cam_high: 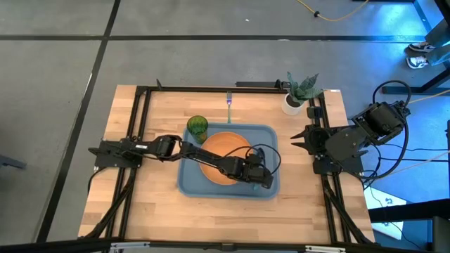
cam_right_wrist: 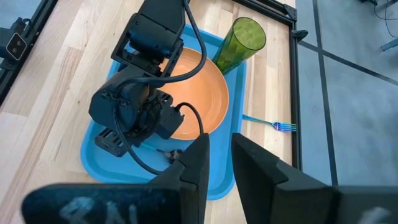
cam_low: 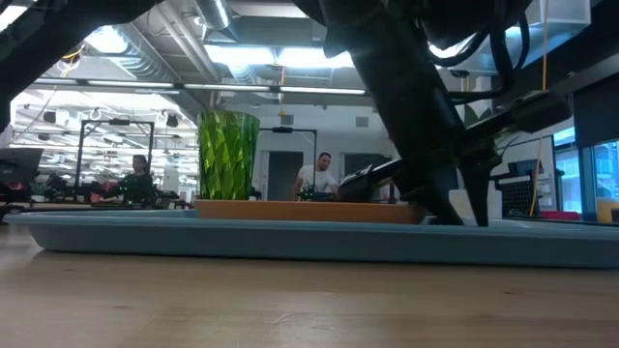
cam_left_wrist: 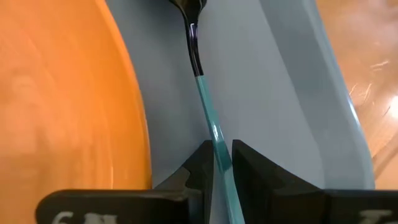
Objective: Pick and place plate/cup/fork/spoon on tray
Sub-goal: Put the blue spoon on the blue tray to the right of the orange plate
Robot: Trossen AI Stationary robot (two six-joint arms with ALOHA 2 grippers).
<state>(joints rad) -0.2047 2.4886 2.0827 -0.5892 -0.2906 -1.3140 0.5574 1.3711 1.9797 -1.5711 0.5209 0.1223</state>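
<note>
High view: the left arm reaches across the blue tray, and the left gripper sits low over the tray's right side, beside the orange plate. The plate lies flat inside the tray. The green cup stands upright at the tray's far left corner, right by the plate.

From the left wrist, the two dark fingers are slightly apart, either side of the teal handle of the spoon. The spoon's dark bowl points away along the tray floor, between the plate's edge and the tray wall. It looks like the spoon touches the tray, but that is hard to tell.

The fork lies on the wooden table, just past the tray's far edge.

The right gripper waits at the right side of the table, well away from the tray, with its fingers a little apart.
</note>
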